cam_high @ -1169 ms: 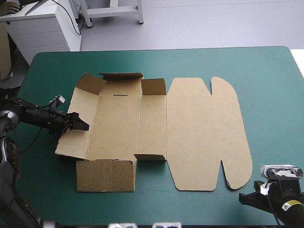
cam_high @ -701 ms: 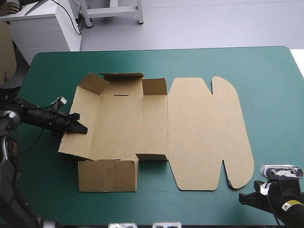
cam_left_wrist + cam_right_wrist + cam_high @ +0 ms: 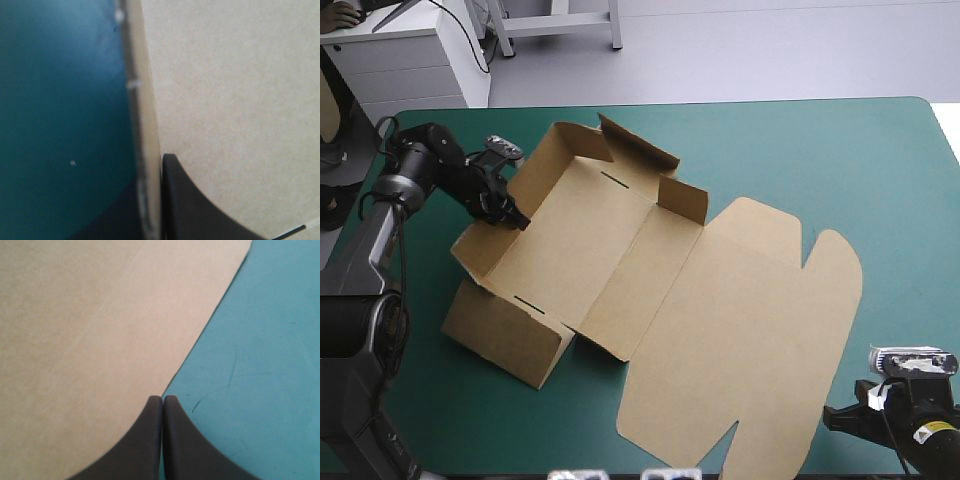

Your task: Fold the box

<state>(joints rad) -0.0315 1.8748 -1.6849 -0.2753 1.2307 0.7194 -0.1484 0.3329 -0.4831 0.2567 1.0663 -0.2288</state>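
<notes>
The brown box (image 3: 620,250) lies turned at an angle on the teal-green cover (image 3: 820,160), its walls partly raised. Its left wall (image 3: 485,255) stands up, and my left gripper (image 3: 515,218) is shut on that wall's top edge. In the left wrist view the board's edge (image 3: 142,125) runs between the black fingers (image 3: 200,210) of the left gripper (image 3: 152,170). The lid (image 3: 740,330) lies flat toward the near right. My right gripper (image 3: 832,416) rests at the table's near right corner, shut and empty. In its own view the right gripper (image 3: 163,399) points at the lid's edge (image 3: 90,330).
A piece of more brown board (image 3: 328,105) shows at the table's left edge. The near end panel (image 3: 505,335) hangs folded down under the raised left wall. Bare cover (image 3: 820,160) stretches along the far right.
My left gripper has shut on the box's left wall and swung toward the far side, raising the wall and turning the whole box; the lid slid toward the near right. The right arm stayed put.
</notes>
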